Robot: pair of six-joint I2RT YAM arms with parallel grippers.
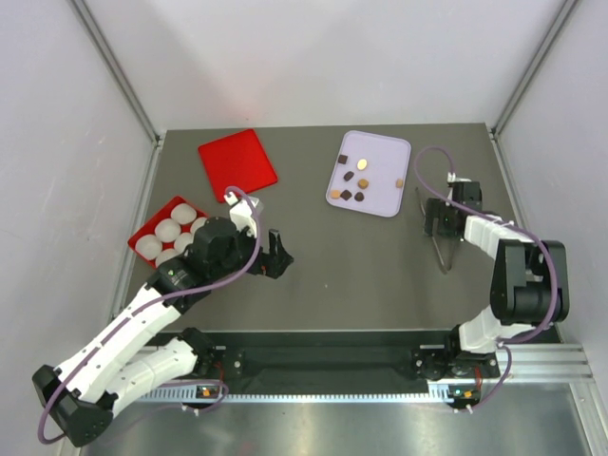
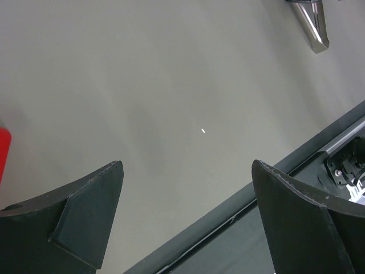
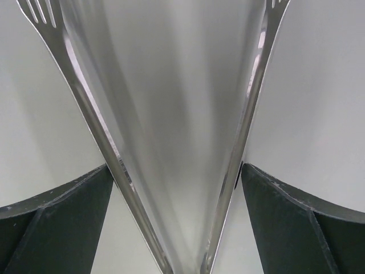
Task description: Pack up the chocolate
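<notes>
Several tiny chocolates (image 1: 363, 183), dark brown and tan, lie on a lavender tray (image 1: 380, 152) at the back middle of the table. A red box (image 1: 144, 235) with white paper cups (image 1: 171, 229) stands at the left. My left gripper (image 1: 277, 255) is open and empty over bare table, right of the box; its wrist view (image 2: 187, 165) shows only tabletop between the fingers. My right gripper (image 1: 440, 220) is open and straddles metal tongs (image 1: 435, 237) lying right of the tray. In the right wrist view (image 3: 177, 168) the tongs' two arms (image 3: 91, 108) run between the fingers and touch them.
A flat red lid (image 1: 237, 160) lies at the back left, behind the box. The tongs' tip shows at the top right of the left wrist view (image 2: 313, 25). The table's dark front rail (image 2: 239, 200) runs under the left gripper. White walls enclose the table.
</notes>
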